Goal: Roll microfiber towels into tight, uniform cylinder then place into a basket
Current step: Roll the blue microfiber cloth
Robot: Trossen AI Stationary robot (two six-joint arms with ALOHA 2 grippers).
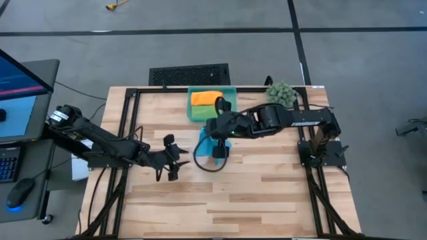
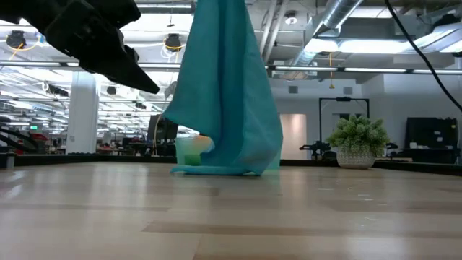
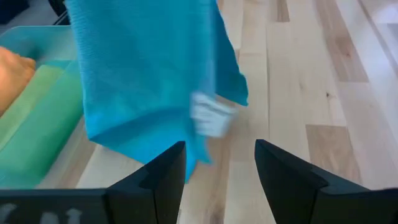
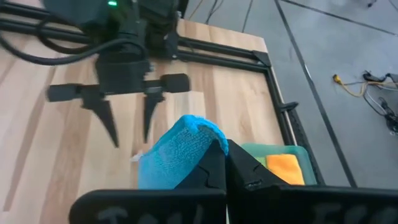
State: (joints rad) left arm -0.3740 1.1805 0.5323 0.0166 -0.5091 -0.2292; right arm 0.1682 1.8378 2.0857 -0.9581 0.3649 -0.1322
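- The right gripper (image 4: 225, 163) is up over the middle of the tabletop (image 1: 253, 200), its fingers pinched together on the top edge of the blue towel (image 2: 225, 94).
- That blue towel hangs down in long folds, and in the low view its bottom hem just rests on the wood.
- In the high view the blue towel (image 1: 215, 147) shows as a small bunch under the right gripper (image 1: 221, 151), just in front of the basket (image 1: 230, 90).
- A small white tag (image 3: 210, 116) sticks out near the lower edge of the hanging cloth.
- The left gripper (image 1: 175, 159) sits near the blue towel on its left, clear of the cloth.
- Its fingers stand apart with nothing between them; from its wrist view the two dark fingers (image 3: 163, 177) frame bare wood below the towel.
- From the right wrist view the left gripper (image 4: 127, 127) points down toward the tabletop, close to the blue bundle.
- The basket is at the far edge of the tabletop, teal and see-through.
- Inside it lies the orange towel (image 1: 205, 98) toward the back and the green towel (image 1: 202, 112) toward the front, side by side.
- A spiky green plant ball (image 1: 281, 93) sits at the far right corner, apart from the basket.
- In the low view a potted plant (image 2: 356, 141) stands at the far edge on the right.
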